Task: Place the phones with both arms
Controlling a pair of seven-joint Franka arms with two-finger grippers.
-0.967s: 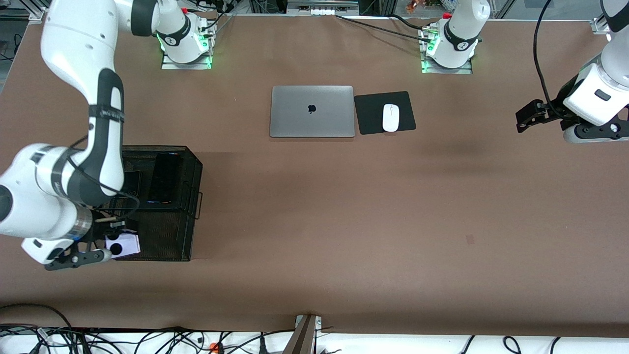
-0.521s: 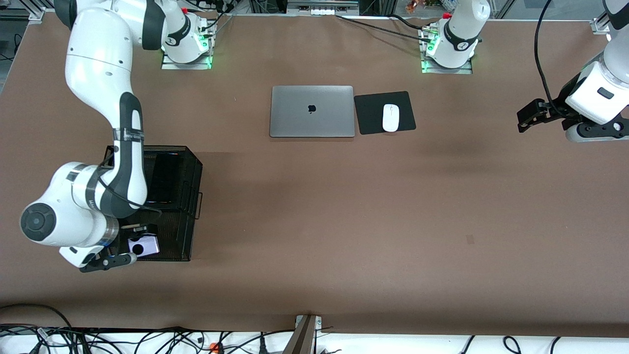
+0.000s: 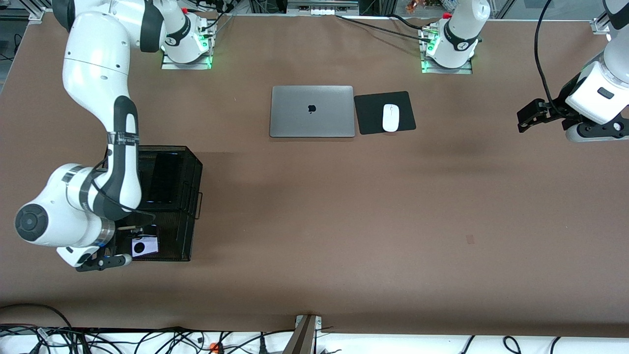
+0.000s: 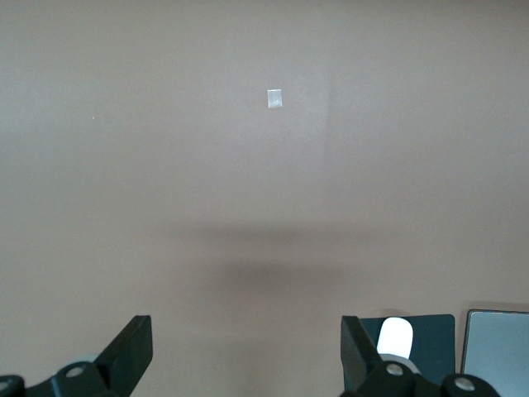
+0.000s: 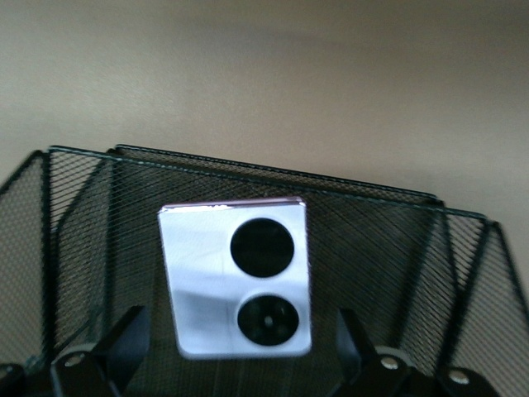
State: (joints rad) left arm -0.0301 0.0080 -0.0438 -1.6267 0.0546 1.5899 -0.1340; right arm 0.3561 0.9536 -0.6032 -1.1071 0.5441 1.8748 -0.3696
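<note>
A black mesh basket stands at the right arm's end of the table. The lilac flip phone with two black lenses lies in its part nearest the front camera and also shows in the right wrist view. The long black slab phone lies in the basket farther from the camera. The black flip phone is hidden by the right arm. My right gripper is open over the lilac phone, its fingers apart from the phone's sides. My left gripper is open and empty above bare table.
A shut silver laptop lies mid-table near the bases, beside a white mouse on a black pad. The mouse and the laptop also show in the left wrist view. A small tape mark is on the table.
My right gripper carried the lilac phone farther over the basket, and the phone now lies free between its open fingers. The left arm has barely moved.
</note>
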